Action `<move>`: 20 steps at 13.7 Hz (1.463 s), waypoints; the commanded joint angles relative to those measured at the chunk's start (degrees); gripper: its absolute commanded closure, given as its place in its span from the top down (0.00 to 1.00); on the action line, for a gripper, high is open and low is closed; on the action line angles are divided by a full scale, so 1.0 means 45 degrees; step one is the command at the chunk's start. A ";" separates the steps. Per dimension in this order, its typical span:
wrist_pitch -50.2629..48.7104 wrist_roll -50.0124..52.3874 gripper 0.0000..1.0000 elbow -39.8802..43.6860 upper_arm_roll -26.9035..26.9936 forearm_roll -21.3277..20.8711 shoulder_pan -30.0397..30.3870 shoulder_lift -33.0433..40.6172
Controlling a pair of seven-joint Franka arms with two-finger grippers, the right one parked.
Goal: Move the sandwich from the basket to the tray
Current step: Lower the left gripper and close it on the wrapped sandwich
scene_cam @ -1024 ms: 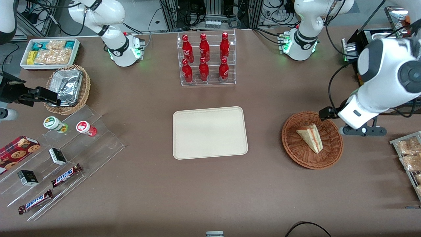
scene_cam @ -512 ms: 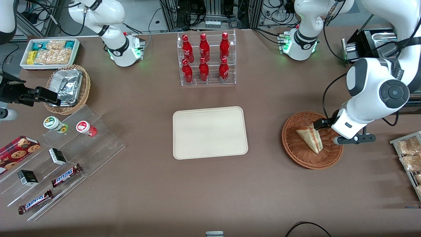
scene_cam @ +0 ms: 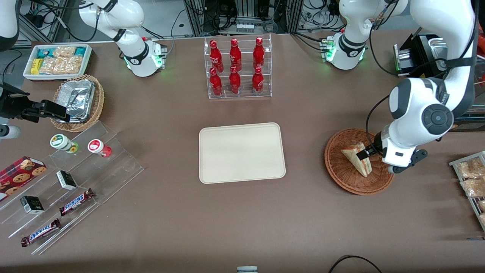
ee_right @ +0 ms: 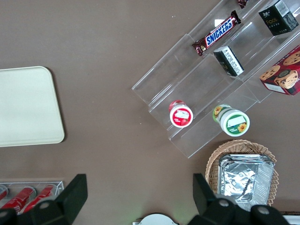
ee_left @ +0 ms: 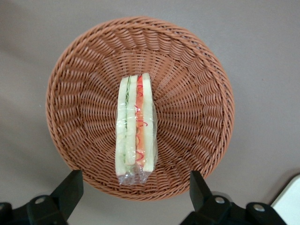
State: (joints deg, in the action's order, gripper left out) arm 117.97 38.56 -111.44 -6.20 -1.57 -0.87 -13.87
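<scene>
The sandwich [scene_cam: 355, 156], a plastic-wrapped pale wedge with red, orange and green filling, lies in the round reddish-brown wicker basket [scene_cam: 341, 178] toward the working arm's end of the table. My gripper [scene_cam: 369, 156] hangs well above the basket, over the sandwich's wide end. In the left wrist view the sandwich [ee_left: 136, 129] rests on edge in the basket [ee_left: 93, 70], and my gripper [ee_left: 135, 187] is open, with its fingers [ee_left: 70, 187] spread wider than the sandwich and touching nothing. The cream tray [scene_cam: 242, 152] sits bare at the table's middle, also seen from the right wrist [ee_right: 28, 108].
A clear rack of red bottles [scene_cam: 237, 68] stands farther from the front camera than the tray. A wire rack of bagged snacks [scene_cam: 471, 178] lies beside the basket at the table's edge. A black appliance [scene_cam: 420, 53] sits near the working arm's base.
My arm has come down over the basket. The gripper, earlier higher up, now hangs over the sandwich. The sandwich has not moved.
</scene>
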 commanded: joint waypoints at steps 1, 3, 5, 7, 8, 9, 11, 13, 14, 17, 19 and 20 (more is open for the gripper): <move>0.0269 0.0474 1.00 -0.0099 -0.0009 0.0154 -0.0060 -0.0139; 0.0619 0.0474 1.00 -0.0488 -0.0009 0.0154 -0.0040 -0.0139; 0.1184 0.0474 1.00 -0.0956 -0.0009 0.0154 -0.0001 -0.0120; 0.1790 0.0493 1.00 -0.1425 0.0011 0.0154 0.0018 -0.0139; 0.2121 0.0474 1.00 -0.1660 -0.0009 0.0154 0.0057 -0.0178; 0.2356 0.0493 1.00 -0.1817 0.0010 0.0154 0.0057 -0.0237; 0.2767 0.0493 1.00 -0.2091 0.0011 0.0154 0.0077 -0.0334; 0.3118 0.0494 1.00 -0.2247 0.0011 0.0154 0.0077 -0.0490; 0.3295 0.0494 1.00 -0.2325 0.0011 0.0154 0.0077 -0.0568; 0.3452 0.0649 0.67 -0.2443 0.0011 0.0174 0.0096 -0.0686; 0.3453 0.0650 0.09 -0.2540 0.0030 0.0154 0.0077 -0.0648; 0.3414 0.0650 0.00 -0.2541 0.0030 0.0154 0.0096 -0.0589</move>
State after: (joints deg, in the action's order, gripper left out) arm 132.19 40.59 -121.89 -6.05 -1.37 -0.59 -17.29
